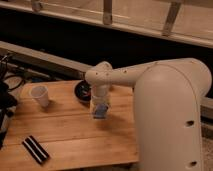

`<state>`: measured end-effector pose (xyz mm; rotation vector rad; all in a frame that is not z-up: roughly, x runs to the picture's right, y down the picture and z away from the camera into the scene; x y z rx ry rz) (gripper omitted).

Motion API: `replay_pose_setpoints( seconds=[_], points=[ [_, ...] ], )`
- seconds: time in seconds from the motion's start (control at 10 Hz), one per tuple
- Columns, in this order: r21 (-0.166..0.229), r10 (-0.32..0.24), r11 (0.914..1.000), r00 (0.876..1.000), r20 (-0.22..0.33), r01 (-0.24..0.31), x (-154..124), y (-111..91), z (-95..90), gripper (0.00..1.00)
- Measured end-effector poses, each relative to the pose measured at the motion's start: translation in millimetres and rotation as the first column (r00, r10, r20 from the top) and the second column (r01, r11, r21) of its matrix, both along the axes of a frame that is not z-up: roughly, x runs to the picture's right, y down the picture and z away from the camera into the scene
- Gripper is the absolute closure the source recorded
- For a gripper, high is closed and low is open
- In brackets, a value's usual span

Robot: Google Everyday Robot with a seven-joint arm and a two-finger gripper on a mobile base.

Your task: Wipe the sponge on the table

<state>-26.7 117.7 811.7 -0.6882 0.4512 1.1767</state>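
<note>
The table (65,130) is a light-brown plank top filling the lower left. My white arm reaches in from the right and bends down over the table's middle. The gripper (100,113) points down at the wood, and the small light-blue sponge (102,109) sits between its fingers. The gripper is open around the sponge. Whether the sponge's underside touches the wood I cannot tell.
A white cup (40,95) stands at the table's back left. A dark bowl (83,91) sits just behind the gripper. A black flat block with white stripes (35,149) lies near the front left edge. Dark equipment and cables crowd the left side.
</note>
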Motion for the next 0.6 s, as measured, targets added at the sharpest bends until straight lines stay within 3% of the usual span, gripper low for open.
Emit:
replay_pose_setpoints(
  seconds=[0.1, 0.3, 0.6],
  points=[
    [-0.006, 0.023, 0.9997, 1.000, -0.002, -0.023, 8.8, 3.4, 4.8, 0.25],
    [-0.006, 0.047, 0.9989, 0.999, -0.003, -0.047, 17.4, 4.2, 6.2, 0.41],
    [-0.006, 0.062, 0.9981, 0.998, 0.015, -0.062, 18.0, 3.9, 5.9, 0.73]
  ],
)
